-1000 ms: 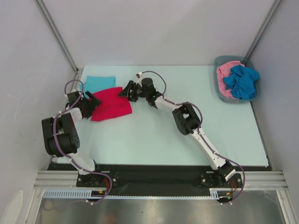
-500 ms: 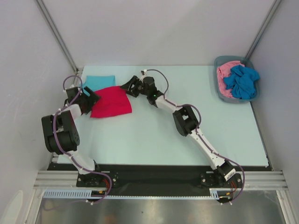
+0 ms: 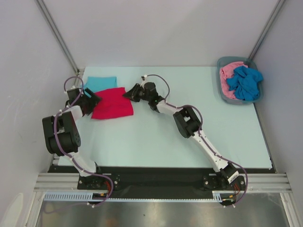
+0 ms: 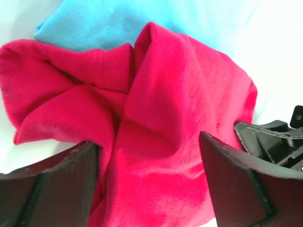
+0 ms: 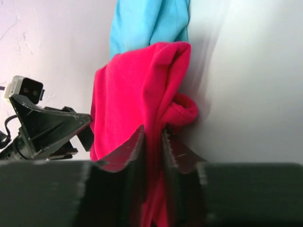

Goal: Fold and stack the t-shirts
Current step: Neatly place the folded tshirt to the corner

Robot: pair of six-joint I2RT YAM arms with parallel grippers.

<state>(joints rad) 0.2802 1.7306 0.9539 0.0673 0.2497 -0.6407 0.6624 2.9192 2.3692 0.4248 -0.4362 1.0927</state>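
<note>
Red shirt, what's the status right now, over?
Right fingers pinched on red shirt edge. Left fingers open at its other side. Shirt rumpled, partly overlapping teal shirt. Nothing in the way.

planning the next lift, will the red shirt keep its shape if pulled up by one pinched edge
Probably not: the red t-shirt lies in soft creases and bunched folds, so it would likely droop and unfold. The thin fold pinched in the right gripper suggests light cloth, easy to lift. It overlaps the teal t-shirt, so it may drag that along.
</note>
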